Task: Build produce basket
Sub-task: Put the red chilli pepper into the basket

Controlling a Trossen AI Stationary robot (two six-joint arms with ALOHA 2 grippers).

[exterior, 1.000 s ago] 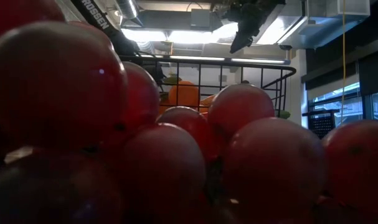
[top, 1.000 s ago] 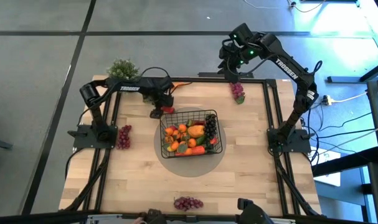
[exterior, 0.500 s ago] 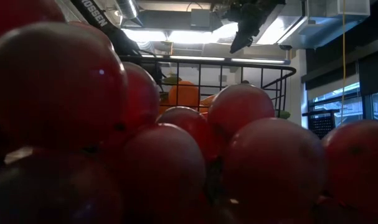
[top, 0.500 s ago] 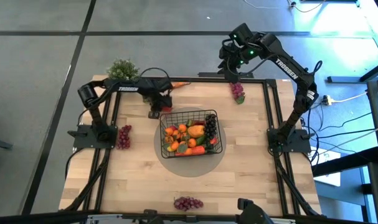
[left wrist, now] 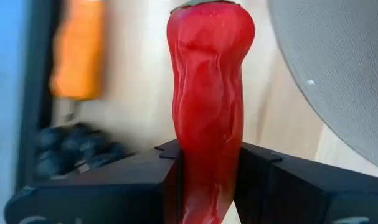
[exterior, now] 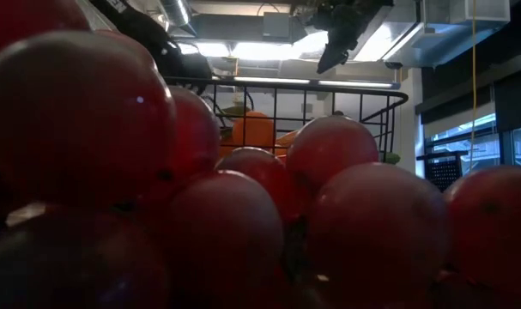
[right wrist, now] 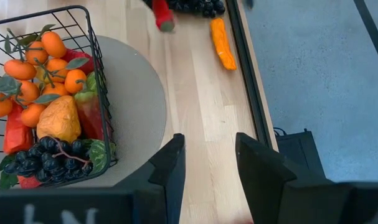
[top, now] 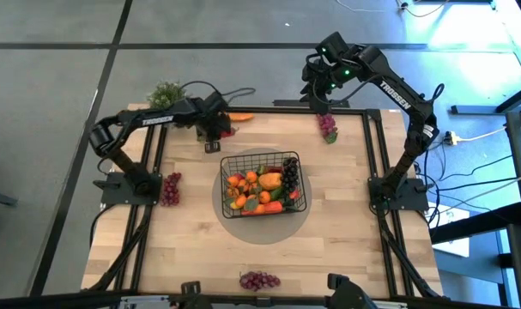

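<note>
the left gripper [left wrist: 204, 168] has its jaws clenched on a red pepper [left wrist: 208, 93], which stands up between the two dark fingers [left wrist: 108, 186] in the left wrist view. from above we find this gripper [top: 214, 136] near the far edge of the table [top: 346, 249], just behind the basket [top: 262, 184] and apart from it. a carrot [top: 240, 117] lies on the far edge just beside it, and a bunch of dark grapes [left wrist: 76, 146] shows near the carrot [left wrist: 78, 59] in the left wrist view.

the right gripper [right wrist: 206, 158] has its jaws released and holds nothing; we see bare table between its fingers [right wrist: 170, 168]. from above it [top: 322, 86] hangs over the far right edge of the table, by a bunch of purple grapes [top: 328, 127].

the basket sits mid-table on a round grey mat [top: 230, 225]. inside we see oranges [top: 243, 182], a yellow fruit [top: 270, 180], dark grapes [top: 290, 170] and red pieces [top: 274, 207].

more grape bunches lie loose: one at the left edge [top: 170, 189] and one at the near edge [top: 259, 280], the latter filling the low view [exterior: 243, 215]. a potted plant [top: 167, 93] stands at the far left corner.
</note>
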